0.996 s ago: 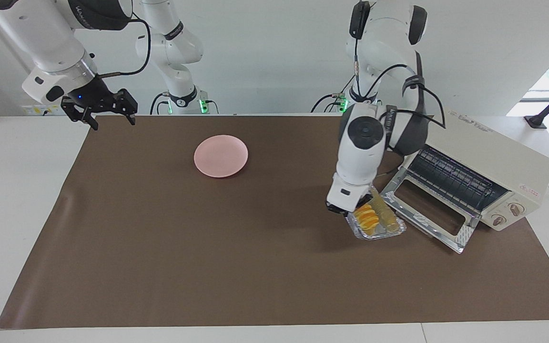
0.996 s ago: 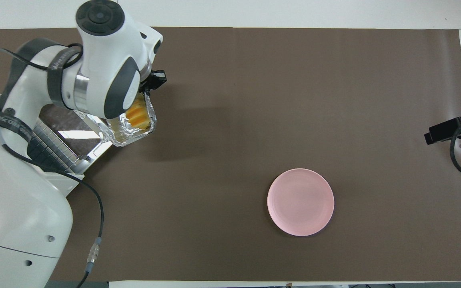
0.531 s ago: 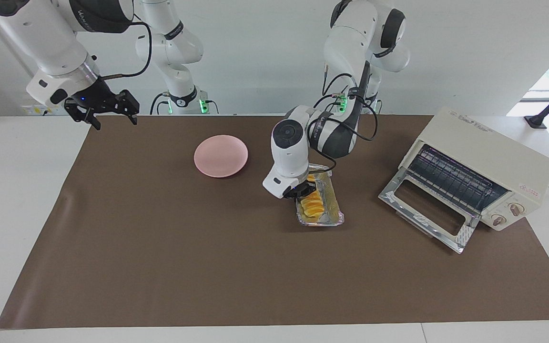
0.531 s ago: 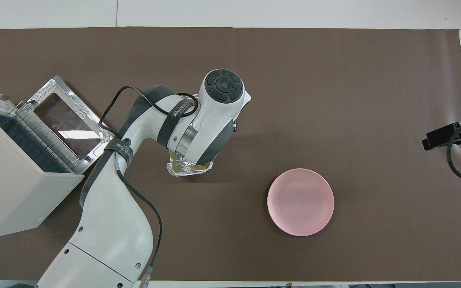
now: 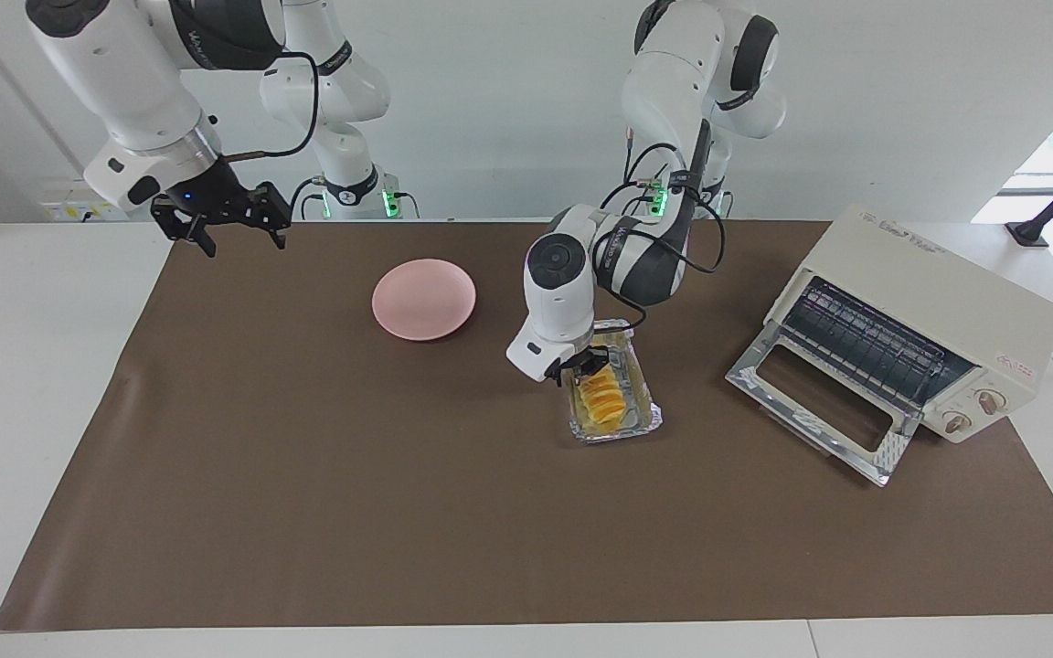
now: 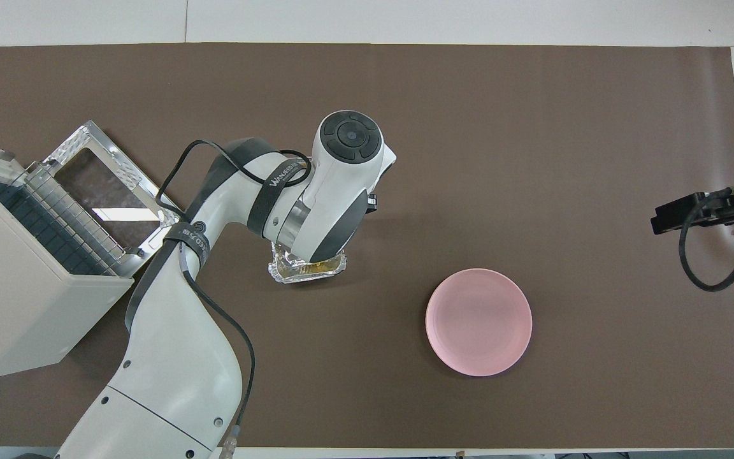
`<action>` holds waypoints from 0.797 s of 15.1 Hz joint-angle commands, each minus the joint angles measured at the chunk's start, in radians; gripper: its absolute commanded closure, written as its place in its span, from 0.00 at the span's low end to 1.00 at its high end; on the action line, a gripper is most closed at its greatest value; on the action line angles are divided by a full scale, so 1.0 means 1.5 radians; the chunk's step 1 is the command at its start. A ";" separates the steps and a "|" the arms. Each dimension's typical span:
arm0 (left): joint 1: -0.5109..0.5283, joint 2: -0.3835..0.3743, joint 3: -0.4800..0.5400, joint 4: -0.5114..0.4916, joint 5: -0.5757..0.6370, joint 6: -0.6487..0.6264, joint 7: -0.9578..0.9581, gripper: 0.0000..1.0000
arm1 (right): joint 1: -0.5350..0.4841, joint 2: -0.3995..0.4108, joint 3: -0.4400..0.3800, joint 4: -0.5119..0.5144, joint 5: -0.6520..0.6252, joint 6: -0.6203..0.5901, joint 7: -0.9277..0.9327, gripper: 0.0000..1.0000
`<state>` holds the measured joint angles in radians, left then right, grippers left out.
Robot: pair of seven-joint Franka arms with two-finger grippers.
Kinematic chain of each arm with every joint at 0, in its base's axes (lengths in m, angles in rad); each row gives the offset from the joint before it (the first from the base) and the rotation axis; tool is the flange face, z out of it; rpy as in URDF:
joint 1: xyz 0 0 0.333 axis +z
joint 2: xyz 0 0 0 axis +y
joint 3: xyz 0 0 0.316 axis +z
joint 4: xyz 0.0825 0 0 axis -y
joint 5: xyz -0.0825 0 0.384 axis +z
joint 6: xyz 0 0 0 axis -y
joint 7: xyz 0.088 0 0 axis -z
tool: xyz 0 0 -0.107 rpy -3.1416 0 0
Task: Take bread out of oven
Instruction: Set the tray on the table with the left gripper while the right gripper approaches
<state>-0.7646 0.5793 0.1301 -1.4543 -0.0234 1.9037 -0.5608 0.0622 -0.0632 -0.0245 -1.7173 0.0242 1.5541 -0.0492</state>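
The bread, a golden ridged loaf, lies in a silver foil tray on the brown mat between the oven and the pink plate. The cream oven stands at the left arm's end of the table with its glass door folded down and its rack bare. My left gripper is down at the tray's rim nearer to the pink plate. In the overhead view the left arm's wrist covers it, and only the tray's edge shows. My right gripper hangs open and empty over the mat's edge at the right arm's end.
The round pink plate sits empty on the mat, nearer to the robots than the tray and toward the right arm's end; it also shows in the overhead view. The oven fills the left arm's corner.
The left arm carried the tray with the bread from the oven door to the middle of the mat and set it down. The right gripper drifted a little toward the plate.
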 commanded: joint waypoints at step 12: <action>0.251 -0.210 0.020 0.037 -0.015 -0.192 0.149 0.00 | 0.151 0.044 0.004 -0.081 0.054 0.181 0.223 0.00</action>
<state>-0.4508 0.3295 0.1712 -1.3639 -0.0251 1.6885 -0.4257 0.2601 -0.0343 -0.0180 -1.8312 0.0684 1.7619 0.2326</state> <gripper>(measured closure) 0.000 0.000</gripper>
